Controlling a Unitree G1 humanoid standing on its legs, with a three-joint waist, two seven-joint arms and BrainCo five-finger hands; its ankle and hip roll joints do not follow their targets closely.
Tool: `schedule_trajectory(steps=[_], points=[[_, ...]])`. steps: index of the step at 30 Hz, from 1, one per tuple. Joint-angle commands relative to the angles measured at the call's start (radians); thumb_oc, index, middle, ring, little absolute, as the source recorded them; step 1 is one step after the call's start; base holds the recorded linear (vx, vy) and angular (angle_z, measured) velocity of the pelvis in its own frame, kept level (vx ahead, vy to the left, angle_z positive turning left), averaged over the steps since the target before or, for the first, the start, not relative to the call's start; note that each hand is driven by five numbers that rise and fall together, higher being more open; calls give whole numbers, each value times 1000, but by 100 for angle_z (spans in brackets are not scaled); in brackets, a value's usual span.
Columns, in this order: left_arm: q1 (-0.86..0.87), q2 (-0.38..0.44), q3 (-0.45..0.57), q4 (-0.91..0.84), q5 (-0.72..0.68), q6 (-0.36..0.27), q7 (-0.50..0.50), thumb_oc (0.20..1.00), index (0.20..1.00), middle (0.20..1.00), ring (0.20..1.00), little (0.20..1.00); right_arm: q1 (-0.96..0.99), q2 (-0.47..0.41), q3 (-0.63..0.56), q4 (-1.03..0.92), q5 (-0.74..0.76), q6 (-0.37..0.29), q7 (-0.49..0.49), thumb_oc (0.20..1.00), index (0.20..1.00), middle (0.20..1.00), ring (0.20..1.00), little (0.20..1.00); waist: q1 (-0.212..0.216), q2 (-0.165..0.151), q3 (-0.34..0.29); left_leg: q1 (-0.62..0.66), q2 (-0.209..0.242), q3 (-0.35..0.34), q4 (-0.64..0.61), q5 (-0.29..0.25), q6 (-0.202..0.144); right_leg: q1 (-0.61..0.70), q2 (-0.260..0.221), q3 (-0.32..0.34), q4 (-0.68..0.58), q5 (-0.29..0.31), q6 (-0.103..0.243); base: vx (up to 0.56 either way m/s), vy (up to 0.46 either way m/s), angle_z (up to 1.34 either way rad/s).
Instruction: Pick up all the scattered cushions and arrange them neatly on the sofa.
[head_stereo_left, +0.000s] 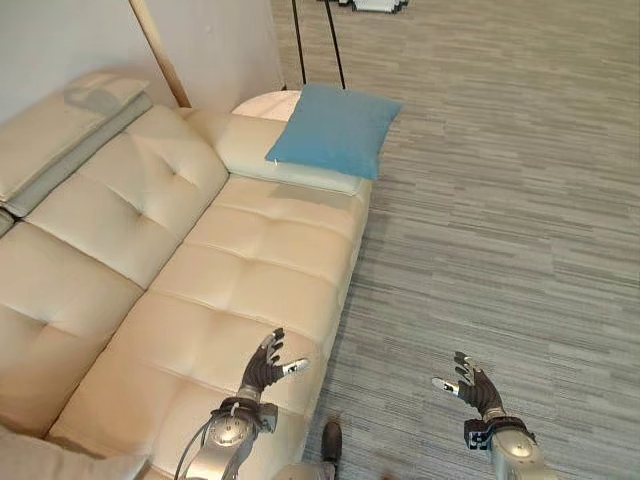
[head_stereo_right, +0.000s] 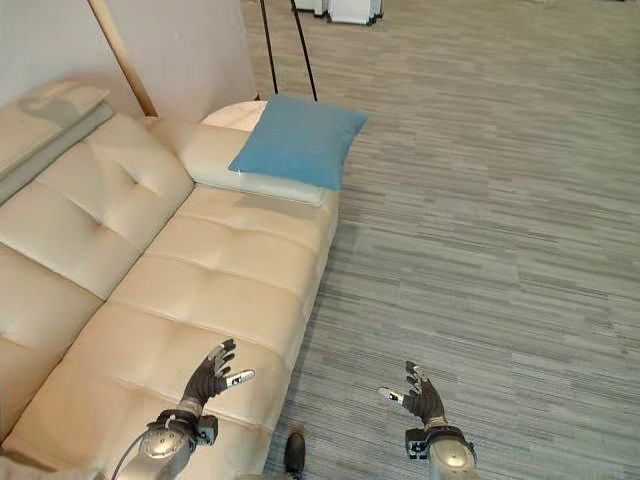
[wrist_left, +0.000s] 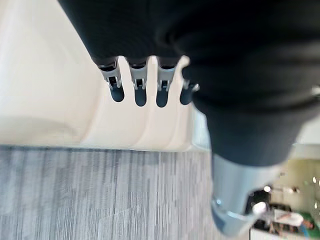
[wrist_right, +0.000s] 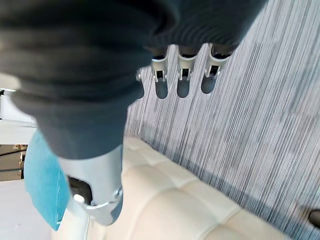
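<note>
Your left hand (head_stereo_left: 262, 372) has its fingers (wrist_left: 140, 90) straight and spread, holding nothing, above the front edge of the cream sofa (head_stereo_left: 230, 300). Your right hand (head_stereo_left: 474, 386) is likewise spread and empty over the grey carpet (head_stereo_left: 500, 220). The blue cushion (head_stereo_left: 335, 130) lies on the sofa's far armrest (head_stereo_left: 262, 152), well apart from both hands.

Blue cushion (head_stereo_left: 337, 130) lies tilted on cream sofa's (head_stereo_left: 240, 290) far armrest.
</note>
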Motion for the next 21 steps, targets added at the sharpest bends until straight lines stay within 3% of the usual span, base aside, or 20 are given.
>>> schedule_trajectory(steps=[1, 3, 6, 7, 8, 10, 11, 14, 16, 18, 19, 20, 21], points=[[1, 24, 40, -63, 14, -35, 1, 1000, 1000, 1000, 1000, 1000, -25, -6, 2, -51, -13, -33, -2, 1000, 1000, 1000, 1000, 1000, 6, -37, 14, 39, 26, 15, 11, -142, -28, 56, -55, -55, -105, 259, 15, 286, 148, -37], [-6, 22, 46, -61, 9, -34, 3, 1000, 1000, 1000, 1000, 1000, -12, 3, -6, -55, -13, -30, -1, 1000, 1000, 1000, 1000, 1000, 0, -21, 22, 85, 42, 40, -8, -163, -27, -4, -66, -102, -93, 238, -3, 247, 63, -44], [-19, 21, 56, -51, 1, -34, 7, 1000, 1000, 1000, 1000, 1000, -8, 2, -12, -55, -3, -31, -4, 1000, 1000, 1000, 1000, 1000, 1, -6, 35, 113, 65, 77, -8, -192, -43, -31, -70, -178, -257, 207, -16, 231, -29, -52], [-20, 19, 59, -48, 2, -34, 6, 1000, 1000, 1000, 1000, 1000, -11, 1, -14, -51, 2, -33, -6, 1000, 1000, 1000, 1000, 1000, 4, -1, 41, 127, 73, 94, -8, -205, -48, -29, -67, -192, -355, 236, -12, 169, -42, -41], [-20, 19, 59, -48, 2, -34, 6, 1000, 1000, 1000, 1000, 1000, -11, 1, -14, -51, 2, -33, -6, 1000, 1000, 1000, 1000, 1000, 4, -1, 41, 128, 74, 94, -8, -205, -48, -27, -66, -192, -357, 237, -12, 184, -77, -33], [-25, 17, 74, -50, 6, -37, 11, 1000, 1000, 1000, 1000, 1000, -11, -5, -29, -61, -1, -31, -14, 1000, 1000, 1000, 1000, 1000, 3, -6, 51, 157, 81, 111, -8, -230, -71, -46, -73, -185, -605, 345, 27, 345, -179, -34], [-25, 17, 78, -48, 10, -38, 12, 1000, 1000, 1000, 1000, 1000, -9, -3, -36, -60, -6, -30, -18, 1000, 1000, 1000, 1000, 1000, 4, -9, 52, 169, 85, 117, -8, -238, -79, -53, -75, -184, -662, 370, 38, 426, -233, -23], [-16, 18, 90, -60, 21, -42, 8, 1000, 1000, 1000, 1000, 1000, 8, -6, -66, -75, -30, -24, -22, 1000, 1000, 1000, 1000, 1000, 7, -7, 47, 220, 96, 121, -8, -265, -94, -83, -94, -186, -662, 381, 59, 405, -226, -16], [-12, 11, 84, -38, 24, -43, 2, 1000, 1000, 1000, 1000, 1000, 31, -7, -78, -72, -23, -29, -19, 1000, 1000, 1000, 1000, 1000, 1, -11, 33, 251, 111, 103, 12, -284, -102, -40, -84, -192, -662, 402, 46, 510, -302, 34], [-27, -9, 65, -3, 2, -39, 1, 1000, 1000, 1000, 1000, 1000, 44, -28, -95, -68, 13, -41, -10, 1000, 1000, 1000, 1000, 1000, -19, 9, 15, 263, 167, 70, 78, -241, -130, -28, -55, -193, -582, 358, 7, 660, -536, 58], [-31, -14, 60, 8, 6, -36, -4, 1000, 1000, 1000, 1000, 1000, 54, -41, -95, -69, 28, -47, -1, 1000, 1000, 1000, 1000, 1000, -26, 12, 5, 231, 197, 53, 179, -175, -155, -2, -31, -196, -571, 316, -27, 651, -621, 80], [-31, -14, 59, 8, 2, -36, -6, 1000, 1000, 1000, 1000, 1000, 55, -49, -89, -67, 29, -45, 2, 1000, 1000, 1000, 1000, 1000, -23, 8, 3, 202, 198, 45, 249, -137, -162, 18, -19, -193, -575, 299, -43, 364, -382, 72], [-30, -14, 59, 8, 2, -36, -6, 1000, 1000, 1000, 1000, 1000, 55, -49, -89, -67, 29, -45, 2, 1000, 1000, 1000, 1000, 1000, -25, 8, 3, 197, 199, 42, 257, -141, -162, 18, -19, -196, -576, 299, -43, 317, -354, 69]])
